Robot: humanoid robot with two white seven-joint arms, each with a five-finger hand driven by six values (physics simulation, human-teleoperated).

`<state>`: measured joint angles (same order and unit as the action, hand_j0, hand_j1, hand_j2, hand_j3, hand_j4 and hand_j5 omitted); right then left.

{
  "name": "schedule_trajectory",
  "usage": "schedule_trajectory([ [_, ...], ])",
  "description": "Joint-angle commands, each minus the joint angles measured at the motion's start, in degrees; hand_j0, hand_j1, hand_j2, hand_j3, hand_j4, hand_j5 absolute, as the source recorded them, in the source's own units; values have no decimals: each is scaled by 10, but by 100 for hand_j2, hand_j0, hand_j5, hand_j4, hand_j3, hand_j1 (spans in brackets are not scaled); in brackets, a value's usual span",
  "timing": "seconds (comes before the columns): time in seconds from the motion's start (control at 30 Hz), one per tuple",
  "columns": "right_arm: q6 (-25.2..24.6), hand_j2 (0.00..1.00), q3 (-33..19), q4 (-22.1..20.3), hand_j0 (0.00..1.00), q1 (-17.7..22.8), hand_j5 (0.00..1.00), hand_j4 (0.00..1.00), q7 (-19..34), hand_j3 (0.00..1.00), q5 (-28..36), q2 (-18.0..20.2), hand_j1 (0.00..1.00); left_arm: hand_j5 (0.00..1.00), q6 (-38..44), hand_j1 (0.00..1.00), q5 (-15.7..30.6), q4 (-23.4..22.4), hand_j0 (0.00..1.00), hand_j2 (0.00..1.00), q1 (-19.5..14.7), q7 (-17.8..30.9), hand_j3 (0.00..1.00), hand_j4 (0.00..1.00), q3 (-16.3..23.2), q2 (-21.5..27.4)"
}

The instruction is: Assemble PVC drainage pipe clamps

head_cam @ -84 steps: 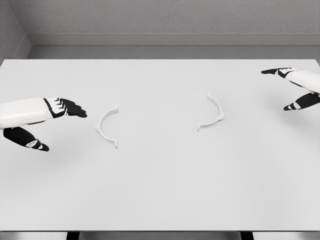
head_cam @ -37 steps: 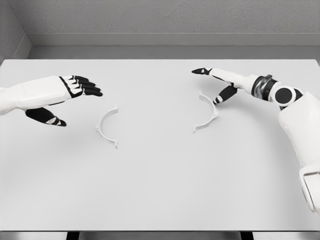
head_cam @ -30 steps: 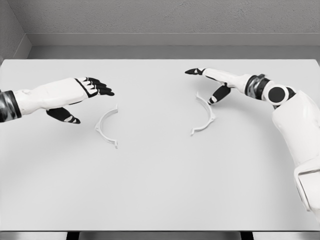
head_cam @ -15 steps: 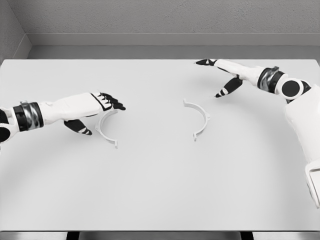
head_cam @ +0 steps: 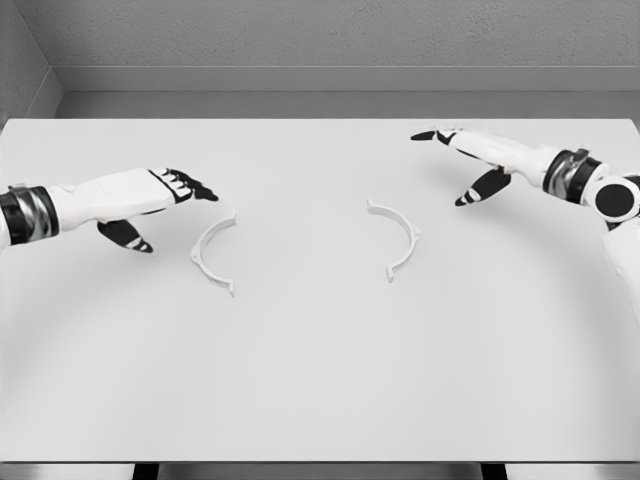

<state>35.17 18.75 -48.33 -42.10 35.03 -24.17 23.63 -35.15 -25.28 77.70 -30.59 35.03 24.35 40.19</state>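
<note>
Two white half-ring clamp pieces lie flat on the white table (head_cam: 320, 380). The left clamp half (head_cam: 207, 255) curves open toward the right, and the right clamp half (head_cam: 398, 235) curves open toward the left, with a wide gap between them. My left hand (head_cam: 160, 200) hovers just left of and above the left half, fingers spread and holding nothing. My right hand (head_cam: 465, 160) hangs up and to the right of the right half, well apart from it, fingers extended and empty.
The table's far edge lies short of a grey wall at the top of the view. Its near edge runs along the bottom of the picture.
The right clamp half has slid left and turned after my right hand pushed it; that hand has since drawn back to the right. My left hand came in toward the left half, then backed off slightly.
</note>
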Motion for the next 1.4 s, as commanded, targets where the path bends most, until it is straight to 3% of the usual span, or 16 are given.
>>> schedule_trajectory([
  [0.0,-2,100,8,-33,100,0,100,100,0,100,5,1,100,100,2,100,3,-11,100,100,-2,0,100,100,3,-3],
  [0.27,-2,100,32,-45,100,2,100,100,0,100,4,-4,100,100,2,100,-9,-35,100,100,-5,0,100,100,8,-31],
  [0.4,-2,100,30,-77,100,23,100,100,0,100,5,3,100,100,2,100,-8,-32,100,100,-22,0,100,100,8,-31],
  [0.47,-2,100,28,-112,100,40,100,100,0,100,5,16,100,100,2,100,-8,-32,100,100,-25,0,100,100,11,-32],
  [0.67,-2,100,32,-116,100,47,100,100,0,100,3,10,100,100,2,100,-9,-33,100,100,-20,0,100,100,32,-42],
  [0.83,-2,100,38,-115,100,54,100,100,0,100,-1,-5,100,100,2,100,-1,-7,100,100,-31,0,100,100,25,-20],
  [0.97,-2,100,38,-116,100,55,100,100,0,100,-2,-17,100,100,2,100,52,6,100,100,-32,0,100,100,24,33],
  [1.37,-2,100,37,-125,100,57,100,100,0,100,-2,-37,100,100,2,100,72,24,100,100,-28,0,100,100,23,84],
])
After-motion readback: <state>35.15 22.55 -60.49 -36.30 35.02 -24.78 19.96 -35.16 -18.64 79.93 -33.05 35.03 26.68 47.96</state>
